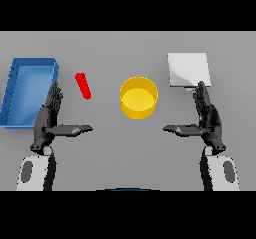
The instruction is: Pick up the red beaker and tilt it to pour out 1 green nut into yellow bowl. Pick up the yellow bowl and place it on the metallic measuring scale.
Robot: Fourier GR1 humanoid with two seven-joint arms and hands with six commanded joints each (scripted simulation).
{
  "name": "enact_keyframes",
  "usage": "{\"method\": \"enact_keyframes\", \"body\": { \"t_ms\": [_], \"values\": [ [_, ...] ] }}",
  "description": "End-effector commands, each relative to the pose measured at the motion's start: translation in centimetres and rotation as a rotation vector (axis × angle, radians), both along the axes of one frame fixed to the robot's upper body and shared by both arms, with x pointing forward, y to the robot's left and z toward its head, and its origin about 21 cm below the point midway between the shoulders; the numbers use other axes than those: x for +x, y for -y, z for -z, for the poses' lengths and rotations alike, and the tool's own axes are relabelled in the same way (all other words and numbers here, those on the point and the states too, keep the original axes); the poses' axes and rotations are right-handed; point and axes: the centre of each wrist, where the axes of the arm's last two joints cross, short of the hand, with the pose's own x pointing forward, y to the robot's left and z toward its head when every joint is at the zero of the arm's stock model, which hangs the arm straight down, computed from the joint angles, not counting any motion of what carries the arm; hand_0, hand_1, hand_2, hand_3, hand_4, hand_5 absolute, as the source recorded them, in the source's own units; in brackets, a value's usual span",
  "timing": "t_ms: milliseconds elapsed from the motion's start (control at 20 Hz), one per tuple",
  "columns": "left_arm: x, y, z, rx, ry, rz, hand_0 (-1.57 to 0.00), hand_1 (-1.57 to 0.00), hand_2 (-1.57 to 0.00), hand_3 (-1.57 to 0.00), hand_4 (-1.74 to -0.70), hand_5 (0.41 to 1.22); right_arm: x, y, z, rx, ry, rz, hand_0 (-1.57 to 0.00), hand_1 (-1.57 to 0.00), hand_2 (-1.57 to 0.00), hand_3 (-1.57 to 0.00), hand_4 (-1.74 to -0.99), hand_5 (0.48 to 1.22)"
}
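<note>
1. The red beaker [83,86] lies on the grey counter [125,148], to the left of the yellow bowl [138,98] and apart from it. It appears as a slim red tube set at a slant, its upper end leaning left and its lower end nearer the bowl. No hand touches it.
2. The yellow bowl stands upright near the middle of the counter, its round opening facing up. Its inside shows plain yellow; whether anything sits in it cannot be told.
3. The metallic measuring scale [188,69] lies to the upper right of the bowl, a pale square plate flat on the counter, clear of the bowl's rim.
4. A blue tray [15,90] sits far to the left of the bowl, beyond the beaker, with raised walls and an open top.
5. The left hand [48,120] hovers to the lower left of the bowl, below the beaker and just beside the tray's right wall. It is released: fingers straight and pointing away from the robot, thumb stretched toward the bowl, grasping nothing.
6. The right hand [207,119] hovers to the lower right of the bowl, its fingertips reaching up just under the scale's lower edge. It too is released, fingers straight, thumb pointing toward the bowl, holding nothing.
</note>
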Motion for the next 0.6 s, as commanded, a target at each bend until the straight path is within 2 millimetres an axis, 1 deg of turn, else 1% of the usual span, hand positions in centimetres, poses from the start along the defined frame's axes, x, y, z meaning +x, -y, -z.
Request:
{"method": "enact_keyframes", "body": {
  "t_ms": [0, 250, 300, 350, 450, 500, 550],
  "values": [
    [0.1, -0.1, 0.0, 0.0, -0.002, -0.002, 0.0, 0.0, 0.0, 0.0, -1.09, 0.623, 0.0, 0.0, 0.0, 0.0, 0.0, 0.001, 0.0, 0.0, 0.0, 0.0, -1.128, 0.66],
    [1.0, -1.2, -0.2, 0.005, -0.009, -0.006, 0.0, 0.0, 0.0, 0.0, -1.09, 0.623, 0.1, 0.4, -0.1, -0.002, -0.001, 0.002, 0.0, 0.0, 0.0, 0.0, -1.128, 0.66],
    [-0.3, -1.3, -0.3, 0.073, 0.041, 0.007, 0.0, 0.0, 0.0, 0.0, -1.09, 0.623, -0.8, 0.4, -0.3, -0.134, 0.103, -0.017, 0.0, 0.0, 0.0, 0.0, -1.128, 0.66],
    [-1.1, -1.0, -0.1, 0.112, 0.052, 0.021, 0.0, 0.0, 0.0, 0.0, -1.09, 0.62, -1.6, -0.1, -0.3, -0.215, 0.149, -0.038, 0.0, 0.0, 0.0, 0.0, -1.128, 0.663],
    [-1.8, -0.7, -0.4, 0.156, 0.039, 0.033, 0.0, 0.0, 0.0, 0.0, -1.09, 0.615, -2.3, -0.6, -0.3, -0.284, 0.17, -0.06, 0.0, 0.0, 0.0, 0.0, -1.126, 0.666],
    [-1.6, -0.7, -0.9, 0.161, 0.034, 0.03, 0.0, 0.0, 0.0, 0.0, -1.1, 0.615, -2.4, -0.6, -0.3, -0.294, 0.162, -0.06, 0.0, 0.0, 0.0, 0.0, -1.126, 0.668],
    [-1.8, -0.5, -0.9, 0.166, 0.038, 0.036, 0.0, 0.0, 0.0, 0.0, -1.1, 0.616, -2.4, -0.7, -0.5, -0.306, 0.154, -0.056, 0.0, 0.0, 0.0, 0.0, -1.118, 0.663]
  ]
}}
